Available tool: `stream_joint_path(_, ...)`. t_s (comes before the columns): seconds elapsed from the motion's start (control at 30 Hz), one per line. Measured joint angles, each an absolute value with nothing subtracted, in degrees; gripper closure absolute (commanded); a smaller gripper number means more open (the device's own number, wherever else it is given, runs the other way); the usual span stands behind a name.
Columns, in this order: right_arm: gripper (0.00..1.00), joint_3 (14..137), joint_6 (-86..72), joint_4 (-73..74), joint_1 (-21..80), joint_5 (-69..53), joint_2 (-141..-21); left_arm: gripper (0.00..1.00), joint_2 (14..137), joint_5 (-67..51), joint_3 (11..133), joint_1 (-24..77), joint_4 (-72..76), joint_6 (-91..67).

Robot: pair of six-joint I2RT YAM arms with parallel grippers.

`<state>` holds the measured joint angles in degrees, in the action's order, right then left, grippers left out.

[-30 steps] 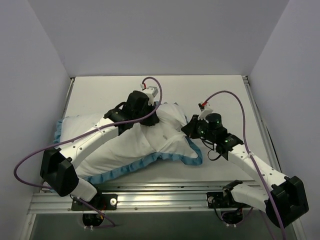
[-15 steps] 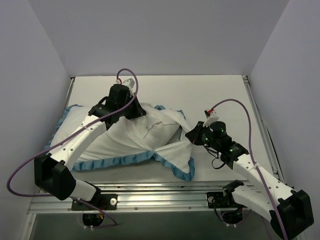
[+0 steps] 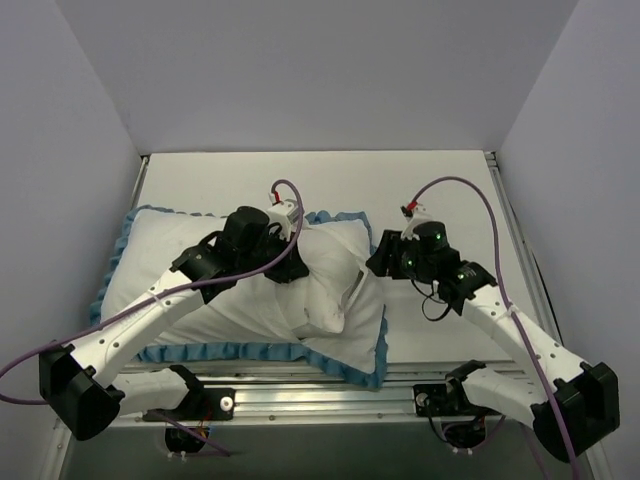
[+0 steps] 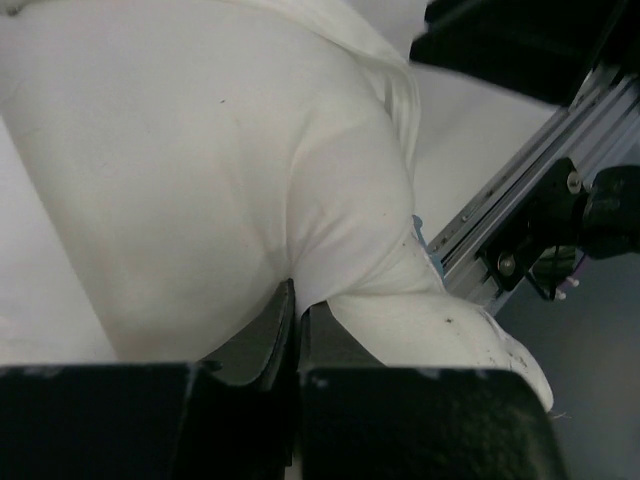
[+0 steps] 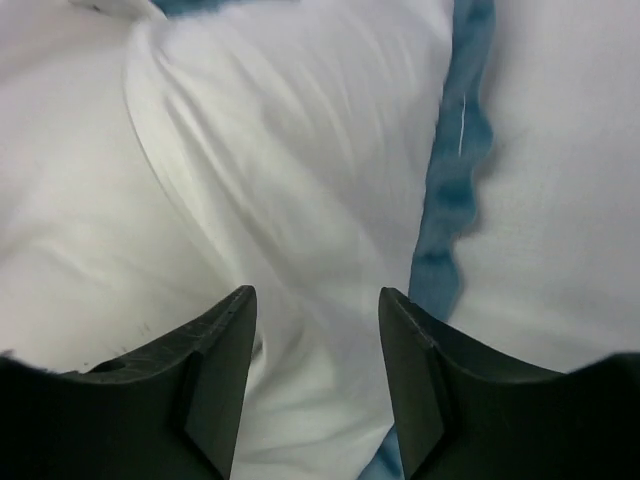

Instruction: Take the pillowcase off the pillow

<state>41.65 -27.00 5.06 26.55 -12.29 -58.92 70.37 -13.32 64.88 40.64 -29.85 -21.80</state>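
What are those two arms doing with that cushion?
They are taking a blue-frilled pillowcase off the pillow inside it, on a white table. The left fingers are pinched shut on a fold of its white cloth. The right fingers hang open over the cloth beside the frill. The case is not yet off.

White shells and black joints on my left arm (image 3: 150,310) and right arm (image 3: 520,335); purple cables (image 3: 478,215) loop off both; right claw (image 5: 315,297) black.

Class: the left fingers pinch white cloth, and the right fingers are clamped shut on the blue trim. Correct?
No. The right wrist view shows the right fingers open, the blue trim beside them ungripped; the left fingers do pinch white cloth.
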Motion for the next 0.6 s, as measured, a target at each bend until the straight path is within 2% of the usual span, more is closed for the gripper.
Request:
stream_joint_path(0.03, 0.43, 43.9, -26.1, 5.5, 26.5, -12.3, -60.0, 0.95, 69.0, -13.3, 62.9, 41.2, -29.8, -21.8)
stream_joint_path(0.1, 0.37, 48.3, -24.2, 6.8, 26.6, -12.3, -62.0, 0.86, 66.7, -13.3, 59.7, 41.8, -30.3, -22.1)
stream_joint_path(0.17, 0.31, 52.4, -22.4, 7.2, 26.9, -12.3, -64.1, 0.67, 64.9, -13.3, 57.8, 42.2, -31.0, -22.5)
stream_joint_path(0.23, 0.27, 56.2, -20.6, 7.5, 27.5, -12.3, -66.7, 0.54, 64.2, -13.2, 57.7, 42.4, -31.6, -22.9)
stream_joint_path(0.27, 0.26, 58.2, -19.5, 7.6, 28.1, -12.2, -68.6, 0.39, 63.9, -12.9, 57.7, 42.5, -31.6, -22.9)
stream_joint_path(0.37, 0.25, 61.6, -17.4, 7.3, 31.1, -11.8, -73.6, 0.20, 64.5, -11.7, 59.8, 42.7, -33.3, -22.8)
stream_joint_path(0.4, 0.25, 62.0, -16.8, 7.2, 32.4, -11.8, -75.1, 0.10, 65.1, -11.2, 61.3, 42.7, -34.1, -22.7)
stream_joint_path(0.47, 0.24, 62.2, -16.1, 7.1, 34.5, -11.9, -77.8, 0.04, 66.6, -9.9, 64.7, 42.7, -35.6, -22.2)
stream_joint_path(0.6, 0.24, 61.4, -15.7, 6.2, 36.3, -12.1, -80.5, 0.03, 70.0, -6.5, 72.4, 42.7, -37.2, -21.8)
